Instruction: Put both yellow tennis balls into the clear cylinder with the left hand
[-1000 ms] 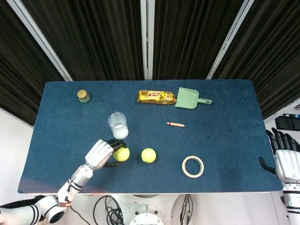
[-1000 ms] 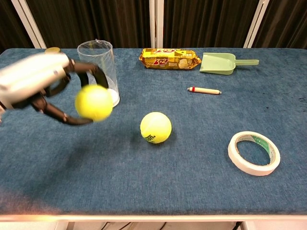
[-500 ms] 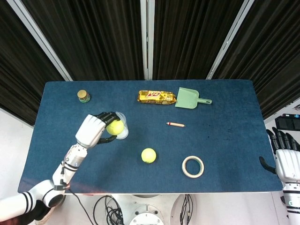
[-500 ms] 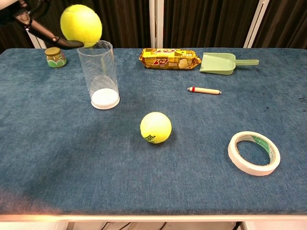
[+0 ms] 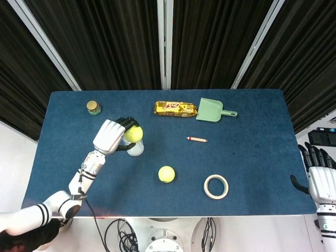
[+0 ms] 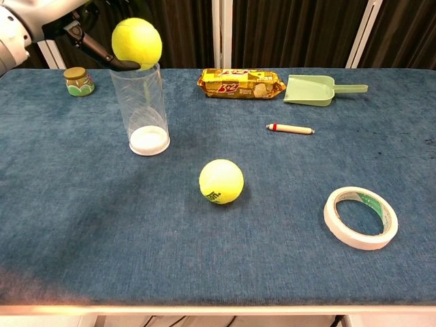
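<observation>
Two yellow tennis balls are in play — one ball point(image 6: 137, 43) is gripped in the left hand point(image 5: 111, 136), its fingers curled around it, right above the open mouth of the clear cylinder point(image 6: 140, 107). The other ball point(image 6: 221, 181) lies on the blue table point(image 6: 286, 259), near the cylinder. At the table's edge the right hand point(image 5: 320, 178) rests empty — fingers apart.

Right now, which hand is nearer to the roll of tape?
Right. The right hand sits off the table's right edge beside the tape roll; the left hand holds a tennis ball across the table.
</observation>
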Motion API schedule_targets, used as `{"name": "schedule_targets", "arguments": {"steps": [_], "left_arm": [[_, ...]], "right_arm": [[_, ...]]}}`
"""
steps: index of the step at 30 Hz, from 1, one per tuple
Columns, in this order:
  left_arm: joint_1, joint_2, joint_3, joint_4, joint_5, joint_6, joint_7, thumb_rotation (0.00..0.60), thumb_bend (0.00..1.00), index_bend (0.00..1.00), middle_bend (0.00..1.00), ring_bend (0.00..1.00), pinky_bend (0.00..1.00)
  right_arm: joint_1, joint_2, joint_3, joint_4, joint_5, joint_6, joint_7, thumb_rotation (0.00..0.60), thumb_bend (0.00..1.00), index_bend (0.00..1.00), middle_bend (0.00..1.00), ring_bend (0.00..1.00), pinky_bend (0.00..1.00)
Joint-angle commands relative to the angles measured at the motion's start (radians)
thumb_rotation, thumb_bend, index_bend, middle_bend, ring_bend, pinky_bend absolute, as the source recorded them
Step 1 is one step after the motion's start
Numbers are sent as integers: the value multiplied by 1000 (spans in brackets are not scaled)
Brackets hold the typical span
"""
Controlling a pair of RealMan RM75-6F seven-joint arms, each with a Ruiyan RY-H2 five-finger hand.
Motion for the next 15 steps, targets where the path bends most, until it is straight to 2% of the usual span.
{"name": "schedule_targets", "arguments": {"steps": [1,5,8,11,15], "left_arm": [[-6,-3,7,12,-12,-11,7,600,261,518,528,486,758],[-6,3,24,17,-1,-9,-11,600,251,234,280,228,545],[-6,6,26,22,14,14,-30,600,243,109,139,91,408],[-4,7,26,21,24,39,-47,600,243,83,98,52,344],[-3,18,34,7,28,41,-48,600,242,84,98,51,322]], "right_arm": [[-1,0,-1,1,-2,2,2,600,240,0,0,0,0],[-3,1,0,3,-3,6,7,600,240,0,0,0,0],[-3,2,1,5,-1,5,10,600,240,0,0,0,0],[-2,1,1,5,0,2,9,600,240,0,0,0,0],[0,0,0,3,-1,1,3,600,240,0,0,0,0]]}}
